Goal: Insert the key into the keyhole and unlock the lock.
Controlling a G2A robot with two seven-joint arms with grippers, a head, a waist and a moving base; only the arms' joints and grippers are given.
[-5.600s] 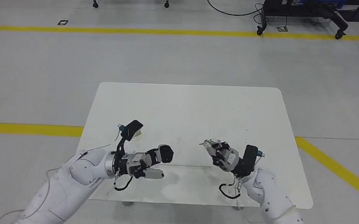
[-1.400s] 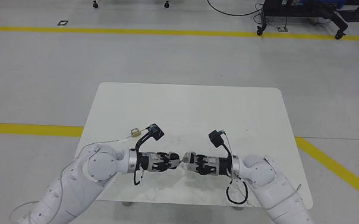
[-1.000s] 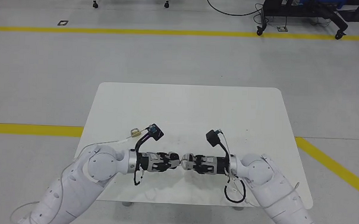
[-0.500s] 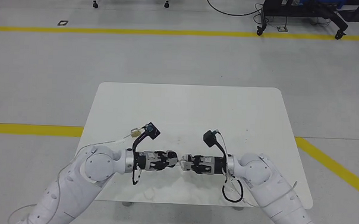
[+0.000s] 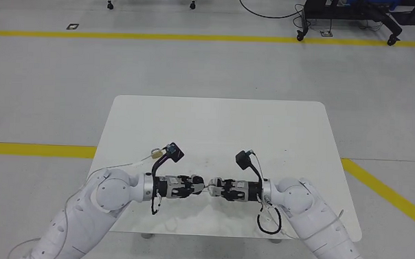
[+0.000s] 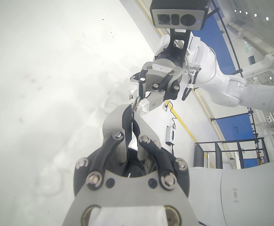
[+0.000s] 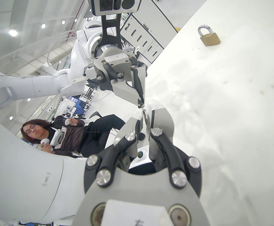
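A small metal key [image 7: 146, 116] hangs above the table's front middle, where the two grippers meet tip to tip. My right gripper [image 7: 146, 113] is slightly open around the key's round head between its white pads. My left gripper [image 6: 131, 110] faces it, its fingers shut on the key's other end. From above, the left gripper [image 5: 204, 186] and right gripper [image 5: 214, 187] touch at the key [image 5: 209, 186]. The brass padlock [image 7: 209, 38] lies flat on the table, shackle closed, beyond the left arm; from above the padlock [image 5: 155, 154] is left of the grippers.
The white table [image 5: 263, 124] is bare behind and to the right of the arms. Each arm's black wrist camera stands up on a bracket above its gripper. The table's front edge runs just below the grippers.
The arms, apart several seconds ago, have come together at the front middle. Over the last second the joined grippers drifted slightly left. The padlock has not moved.
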